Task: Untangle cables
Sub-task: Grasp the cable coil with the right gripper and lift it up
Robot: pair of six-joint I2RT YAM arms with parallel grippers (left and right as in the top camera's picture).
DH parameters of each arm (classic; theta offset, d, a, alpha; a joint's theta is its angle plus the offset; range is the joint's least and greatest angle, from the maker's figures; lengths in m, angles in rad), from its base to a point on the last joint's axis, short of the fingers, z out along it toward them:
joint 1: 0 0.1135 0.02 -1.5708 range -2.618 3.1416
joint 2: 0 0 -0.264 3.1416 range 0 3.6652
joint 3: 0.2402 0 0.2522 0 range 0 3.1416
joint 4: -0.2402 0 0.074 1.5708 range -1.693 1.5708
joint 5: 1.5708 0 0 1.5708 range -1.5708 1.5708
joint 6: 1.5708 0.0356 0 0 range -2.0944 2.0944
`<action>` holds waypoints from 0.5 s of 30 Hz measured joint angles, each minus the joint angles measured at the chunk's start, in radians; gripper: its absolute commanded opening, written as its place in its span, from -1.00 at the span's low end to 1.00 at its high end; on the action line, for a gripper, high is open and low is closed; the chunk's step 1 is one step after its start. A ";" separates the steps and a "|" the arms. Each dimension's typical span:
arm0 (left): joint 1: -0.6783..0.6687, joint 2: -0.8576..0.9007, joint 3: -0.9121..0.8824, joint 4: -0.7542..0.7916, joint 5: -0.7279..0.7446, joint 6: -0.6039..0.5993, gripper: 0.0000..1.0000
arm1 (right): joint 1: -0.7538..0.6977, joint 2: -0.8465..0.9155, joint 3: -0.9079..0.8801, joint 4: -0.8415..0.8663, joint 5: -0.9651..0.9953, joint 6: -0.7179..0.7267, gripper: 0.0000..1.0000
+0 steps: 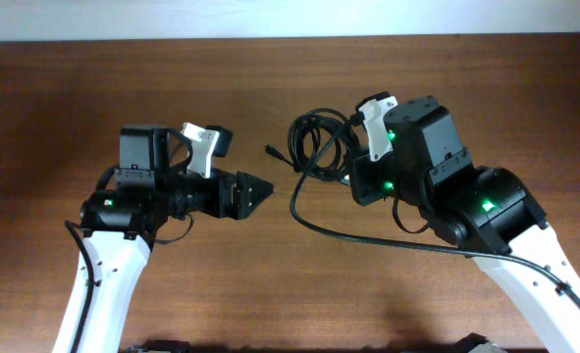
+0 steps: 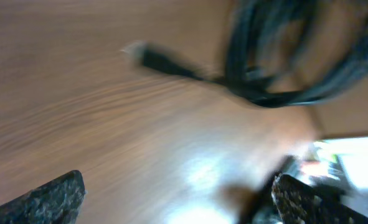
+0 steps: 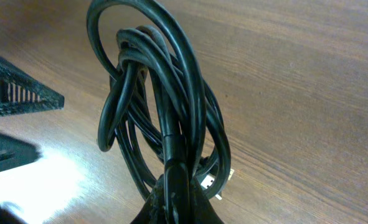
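Overhead view: the bundled black cables (image 1: 319, 147) sit at upper centre of the frame over the wooden table (image 1: 172, 88), clamped in the closed right gripper (image 1: 353, 175). One cord trails toward the lower right. The left gripper (image 1: 260, 191) stands left of the bundle, apart from it. The left wrist view shows its fingers (image 2: 53, 193) spread, holding nothing.

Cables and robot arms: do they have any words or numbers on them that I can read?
There are no words, numbers or signs that can be read in any view.
The cables: plain black, no print visible.
The robot arms: only green lights, no letters.
The table: wood grain, no writing.
The left wrist view is too blurred to read anything.
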 measured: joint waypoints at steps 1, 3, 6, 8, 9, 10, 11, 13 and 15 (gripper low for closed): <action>0.000 0.000 0.000 0.014 0.060 -0.001 0.98 | 0.000 0.000 0.000 -0.013 0.000 -0.006 -0.93; 0.000 0.000 0.000 0.030 0.138 -0.002 0.98 | 0.000 0.000 0.000 -0.030 -0.010 -0.032 -0.92; 0.000 0.000 0.001 0.069 0.181 -0.007 0.98 | 0.000 0.000 0.000 -0.030 -0.062 -0.067 -0.92; 0.000 0.000 0.001 0.120 0.190 -0.008 1.00 | 0.000 0.000 0.000 -0.030 -0.104 -0.079 -0.92; 0.000 0.000 0.001 0.136 0.178 -0.008 0.95 | 0.000 0.000 0.000 -0.030 -0.121 -0.084 -0.93; 0.000 0.000 0.001 0.143 0.153 -0.007 0.88 | 0.000 0.000 0.000 -0.030 -0.134 -0.087 -0.93; 0.000 0.000 0.001 0.145 0.116 -0.005 0.81 | 0.000 0.000 0.000 -0.030 -0.149 -0.090 -0.92; 0.000 0.000 0.001 0.146 0.082 0.022 0.72 | 0.000 0.000 0.000 -0.030 -0.175 -0.092 -0.93; 0.000 0.000 0.001 0.146 0.066 0.039 0.67 | 0.000 0.000 0.000 -0.029 -0.212 -0.092 -0.92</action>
